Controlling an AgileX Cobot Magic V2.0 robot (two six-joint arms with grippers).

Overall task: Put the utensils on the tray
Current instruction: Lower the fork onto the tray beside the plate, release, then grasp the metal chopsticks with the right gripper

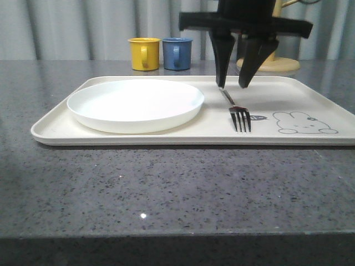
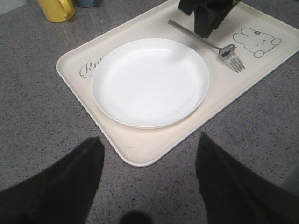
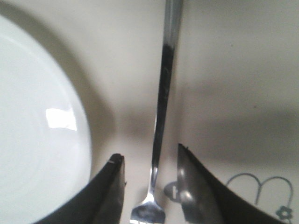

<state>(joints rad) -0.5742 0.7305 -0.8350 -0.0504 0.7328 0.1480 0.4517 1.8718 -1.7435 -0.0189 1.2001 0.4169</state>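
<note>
The cream tray (image 1: 55,130) lies across the grey table. A round white plate (image 1: 135,103) sits on its left half. A silver fork (image 1: 239,116) lies flat on the tray right of the plate, tines toward the front and beside the rabbit drawing (image 1: 304,123). My right gripper (image 1: 232,86) hangs open just above the fork's handle, one finger on each side. In the right wrist view the handle (image 3: 161,116) runs between the spread fingers without touching them. My left gripper (image 2: 149,140) is open over the table at the tray's front-left corner, holding nothing.
A yellow mug (image 1: 144,53) and a blue mug (image 1: 177,53) stand behind the tray. A cream mug-stand base (image 1: 277,65) sits behind the right arm. Bare grey tabletop (image 1: 166,188) stretches in front of the tray.
</note>
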